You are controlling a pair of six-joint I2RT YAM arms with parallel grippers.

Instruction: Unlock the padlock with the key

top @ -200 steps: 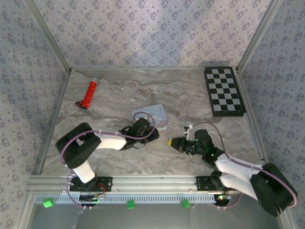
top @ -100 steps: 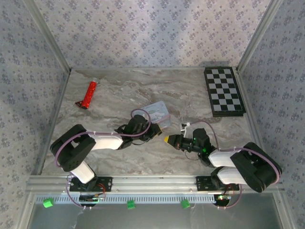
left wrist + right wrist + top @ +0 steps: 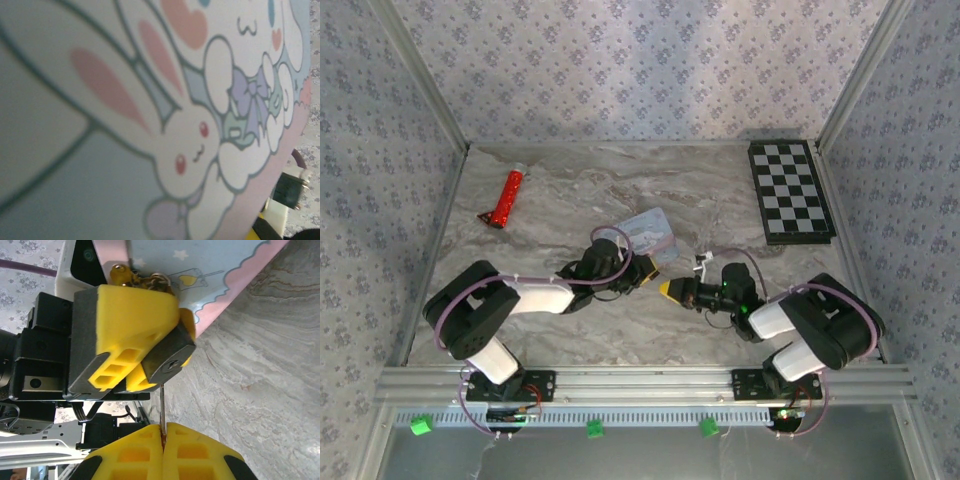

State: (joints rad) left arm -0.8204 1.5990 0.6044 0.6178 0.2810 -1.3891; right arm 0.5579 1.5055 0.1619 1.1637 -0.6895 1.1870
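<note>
Since a second ago the right gripper (image 3: pixel 667 289) has moved leftward toward the left gripper (image 3: pixel 645 270), beside the cartoon tin (image 3: pixel 650 232). The padlock (image 3: pixel 172 357), dark with a round keyhole, sits clamped between the left gripper's yellow pads. The right gripper pinches the thin key (image 3: pixel 161 407), its tip touching the lock beside the keyhole.
</note>
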